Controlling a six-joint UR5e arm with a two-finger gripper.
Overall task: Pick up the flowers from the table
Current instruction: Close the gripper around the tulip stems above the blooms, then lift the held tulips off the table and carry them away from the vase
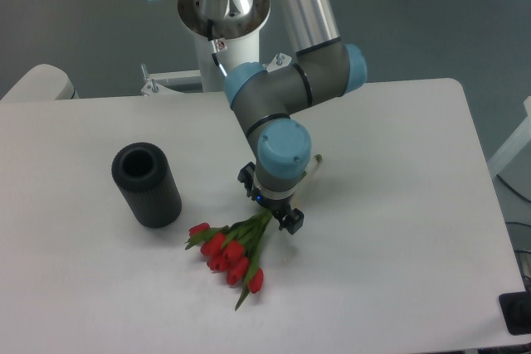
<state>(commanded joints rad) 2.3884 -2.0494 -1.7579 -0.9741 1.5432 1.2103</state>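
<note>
The flowers (230,256) are a small bunch of red tulip buds on green stems. They lie on the white table (398,205) just in front of centre, buds pointing to the front left. The stems run back to the right under my gripper (270,201), and a pale stem end shows beyond it. The gripper points straight down over the stems, low at the table. Its two black fingers (292,220) stand apart, one on each side of the stems. The jaws look open, and the bunch rests on the table.
A black ribbed cylinder vase (147,185) stands on the table to the left of the flowers, its opening facing up. The arm's base column (222,14) stands at the table's far edge. The table's right edge lies near the frame's right side.
</note>
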